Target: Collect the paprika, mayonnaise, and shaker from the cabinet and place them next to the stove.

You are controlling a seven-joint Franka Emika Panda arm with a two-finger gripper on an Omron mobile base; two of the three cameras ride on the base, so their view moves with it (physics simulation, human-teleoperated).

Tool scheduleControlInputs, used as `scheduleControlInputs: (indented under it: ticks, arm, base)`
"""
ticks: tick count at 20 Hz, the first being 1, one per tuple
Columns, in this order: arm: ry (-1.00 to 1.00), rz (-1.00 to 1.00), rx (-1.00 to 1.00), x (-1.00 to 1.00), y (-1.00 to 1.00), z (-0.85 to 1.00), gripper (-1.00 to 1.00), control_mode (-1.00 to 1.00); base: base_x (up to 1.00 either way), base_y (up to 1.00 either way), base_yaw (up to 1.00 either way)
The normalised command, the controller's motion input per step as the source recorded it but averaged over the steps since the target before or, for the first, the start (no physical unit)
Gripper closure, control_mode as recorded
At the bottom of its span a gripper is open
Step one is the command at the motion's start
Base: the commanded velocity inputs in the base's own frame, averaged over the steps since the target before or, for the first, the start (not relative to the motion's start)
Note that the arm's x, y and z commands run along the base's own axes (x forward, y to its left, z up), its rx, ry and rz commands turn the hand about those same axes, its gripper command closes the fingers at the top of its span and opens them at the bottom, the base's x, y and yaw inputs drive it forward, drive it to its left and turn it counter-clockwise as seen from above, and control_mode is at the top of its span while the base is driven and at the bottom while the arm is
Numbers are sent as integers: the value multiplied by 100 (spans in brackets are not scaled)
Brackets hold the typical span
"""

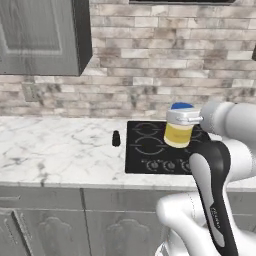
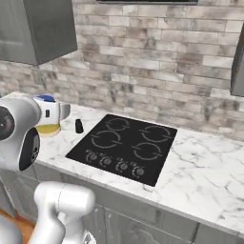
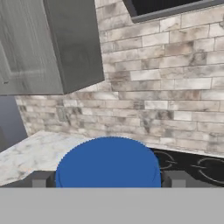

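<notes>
1. While carried toward the stove (image 1: 150,145), the mayonnaise jar (image 1: 178,131) hangs above the tabletop (image 1: 55,145), clamped in the pincer (image 3: 109,180).
2. Already delivered, the black shaker (image 1: 116,138) stands beside the stove.

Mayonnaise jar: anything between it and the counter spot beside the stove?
Nothing visible blocks it. The mayonnaise is held in the gripper short of the stove. The shaker already stands on the counter just left of the cooktop; bare marble lies around it, so steer clear of the shaker.
</notes>
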Motion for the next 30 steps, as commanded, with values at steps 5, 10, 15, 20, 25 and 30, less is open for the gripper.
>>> scheduleControlInputs:
  ticks: [5,10,15,20,25,30]
  arm:
    - [0,0,0,0,0,0,100,100]
    - [0,0,0,0,0,0,100,100]
    - [0,0,0,0,0,0,100,100]
    - [0,-2,2,11,-11,0,100,-100]
    - [5,-2,8,66,-67,-4,100,-100]
    - [4,0,2,47,-66,-18,100,-100]
  base:
    - [29,-68,-20]
    - [44,-9,-34]
    - [43,0,-38]
    - [36,-17,-22]
    - [0,0,0]
    - [0,0,0]
